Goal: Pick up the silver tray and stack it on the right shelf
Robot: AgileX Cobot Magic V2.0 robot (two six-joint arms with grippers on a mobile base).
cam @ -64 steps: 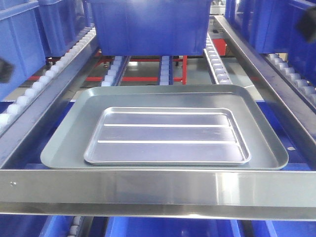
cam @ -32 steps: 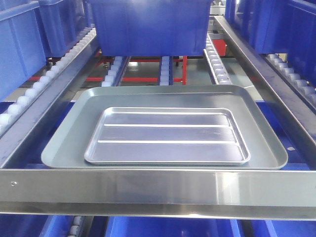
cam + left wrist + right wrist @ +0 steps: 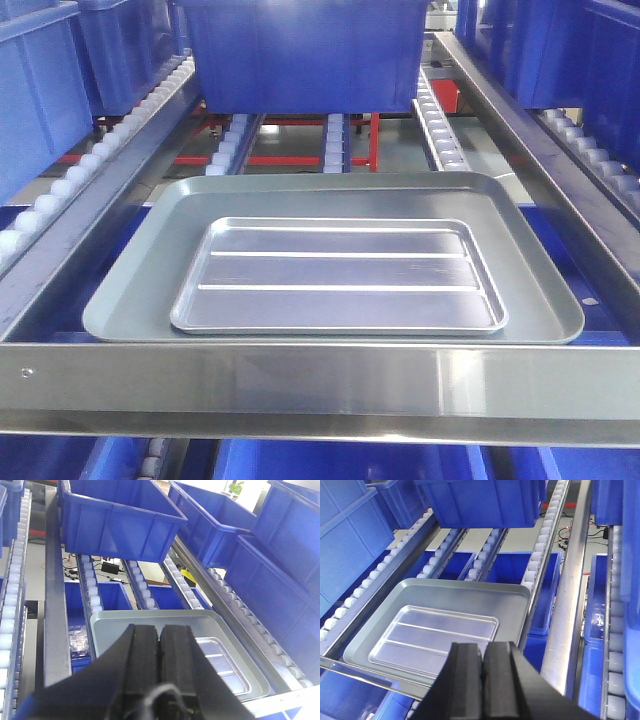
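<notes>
The silver tray [image 3: 338,275], shiny with two long ridges, lies flat inside a larger dull grey-green tray [image 3: 135,295]. Both rest on the right shelf, behind its brushed-steel front crossbar [image 3: 320,385]. Neither gripper shows in the front view. In the left wrist view my left gripper [image 3: 160,628] is shut and empty, held back in front of the shelf, with the silver tray [image 3: 227,667] to its right. In the right wrist view my right gripper [image 3: 482,646] is shut and empty, held back in front of the shelf.
A big blue bin [image 3: 305,50] sits on the rollers right behind the trays. More blue bins [image 3: 40,90] line the neighbouring lanes on both sides and the level below. White roller rails [image 3: 100,150] and sloped steel side rails [image 3: 540,140] border the lane.
Dark gripper parts at the left edge and top right corner of the front view earlier have gone out of frame. The trays have not moved.
</notes>
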